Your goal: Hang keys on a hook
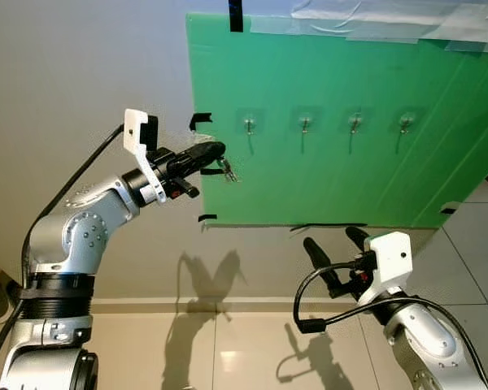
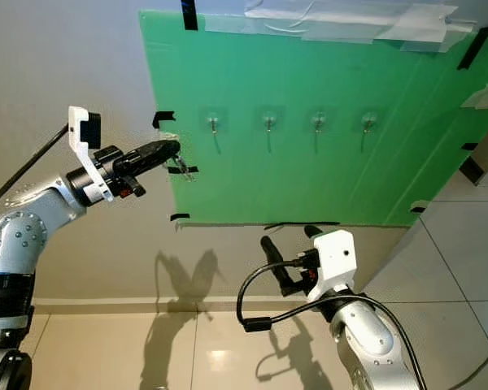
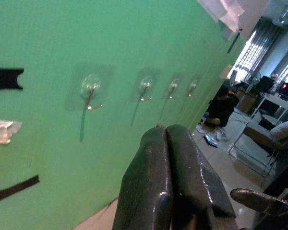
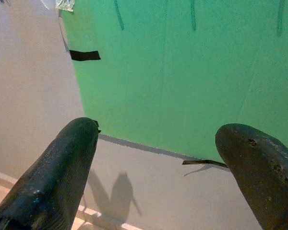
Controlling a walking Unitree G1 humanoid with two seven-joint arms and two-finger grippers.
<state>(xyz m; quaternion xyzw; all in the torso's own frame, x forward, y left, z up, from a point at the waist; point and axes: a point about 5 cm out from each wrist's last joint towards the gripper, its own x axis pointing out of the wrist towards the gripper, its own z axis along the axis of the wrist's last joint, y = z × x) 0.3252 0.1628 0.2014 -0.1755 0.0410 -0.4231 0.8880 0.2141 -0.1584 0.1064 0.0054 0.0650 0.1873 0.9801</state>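
The keys (image 1: 229, 171) are too small to make out clearly.

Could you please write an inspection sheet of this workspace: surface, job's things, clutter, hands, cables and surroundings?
Surface: green board taped to a grey wall.
Job's things: keys dangle from the left hand, below and left of the leftmost hook; four hooks in a row, all bare.
Clutter: nothing seen.
Hands: left hand raised at the board's left edge, fingers shut on the keys; right hand low under the board, open, holding nothing.
Cables: black cable loops at the right wrist.
Surroundings: tiled floor; a seated person and furniture in the left wrist view.
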